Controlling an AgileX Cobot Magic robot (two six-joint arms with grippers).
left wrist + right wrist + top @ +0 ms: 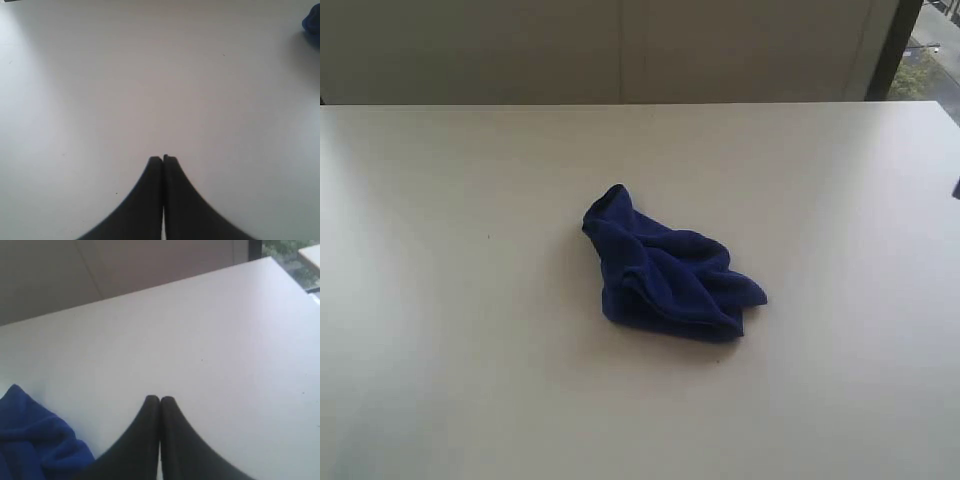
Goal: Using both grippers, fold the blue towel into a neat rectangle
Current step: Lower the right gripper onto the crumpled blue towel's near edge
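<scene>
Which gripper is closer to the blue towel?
Right. The right gripper is well away from the blue towel, not touching. The left gripper is farther away, with a stretch of table between.

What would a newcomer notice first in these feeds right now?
The blue towel stands out at once: a crumpled, bunched heap near the middle of the plain white table, nowhere near a neat rectangle. Next come the left end effector and the right end effector, each shut with its fingertips together and holding nothing. The towel only peeks into each wrist view.
</scene>
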